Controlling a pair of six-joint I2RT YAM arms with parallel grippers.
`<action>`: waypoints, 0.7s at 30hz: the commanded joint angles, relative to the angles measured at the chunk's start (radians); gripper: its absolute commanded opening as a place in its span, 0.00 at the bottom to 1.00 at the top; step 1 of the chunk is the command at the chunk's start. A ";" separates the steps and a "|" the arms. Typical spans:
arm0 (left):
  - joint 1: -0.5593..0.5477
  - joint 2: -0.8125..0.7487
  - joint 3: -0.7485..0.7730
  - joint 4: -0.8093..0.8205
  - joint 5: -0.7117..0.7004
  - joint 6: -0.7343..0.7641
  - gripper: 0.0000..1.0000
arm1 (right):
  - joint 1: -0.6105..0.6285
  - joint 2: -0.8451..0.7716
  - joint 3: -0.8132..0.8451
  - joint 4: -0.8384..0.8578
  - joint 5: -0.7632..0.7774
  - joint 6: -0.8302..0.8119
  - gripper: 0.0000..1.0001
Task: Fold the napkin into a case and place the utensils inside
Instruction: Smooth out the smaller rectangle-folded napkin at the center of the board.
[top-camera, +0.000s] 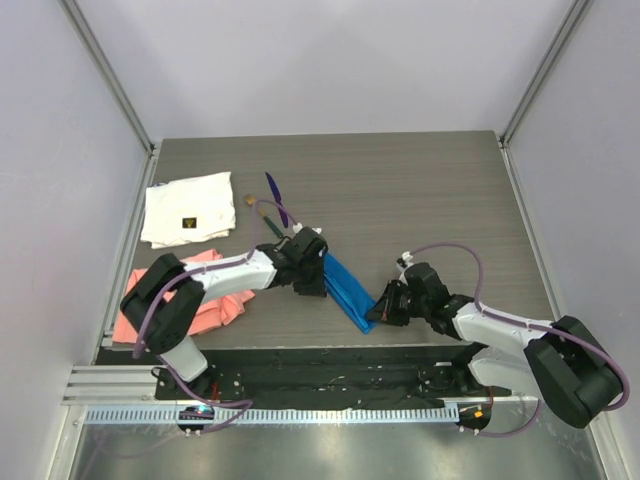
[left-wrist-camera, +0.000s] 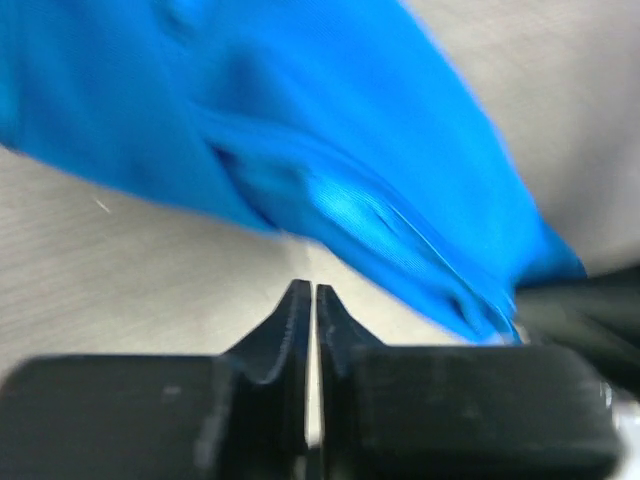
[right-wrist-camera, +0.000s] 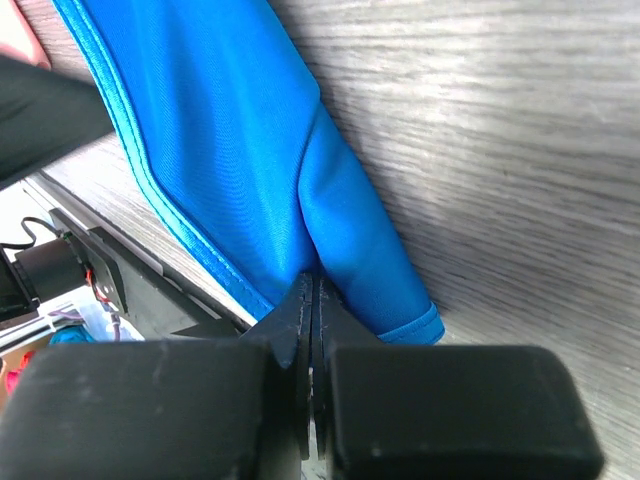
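The blue napkin (top-camera: 348, 288) lies folded into a narrow slanted strip near the table's front edge. My right gripper (top-camera: 381, 309) is shut on its near-right end; in the right wrist view the tips (right-wrist-camera: 315, 285) pinch a fold of the napkin (right-wrist-camera: 230, 150). My left gripper (top-camera: 313, 286) sits at the strip's left side. Seen from the left wrist, its jaws (left-wrist-camera: 313, 292) stand together with nothing between them, just short of the napkin (left-wrist-camera: 350, 200). The utensils lie behind it: a purple piece (top-camera: 275, 198) and a green-handled one with a tan end (top-camera: 264, 214).
A white cloth with a small dark label (top-camera: 188, 208) lies at the back left. A salmon-pink cloth (top-camera: 208, 305) lies partly under the left arm. The table's front edge and a black rail (top-camera: 330, 375) run just in front of the grippers.
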 joint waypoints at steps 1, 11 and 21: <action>0.022 -0.166 0.002 0.018 0.170 0.081 0.16 | 0.008 0.017 0.052 -0.019 0.033 -0.052 0.01; 0.125 0.127 0.279 0.033 0.336 -0.089 0.00 | 0.016 0.023 0.072 -0.050 0.038 -0.069 0.01; 0.127 0.125 0.194 0.061 0.339 -0.040 0.00 | 0.016 0.037 0.082 -0.047 0.037 -0.070 0.01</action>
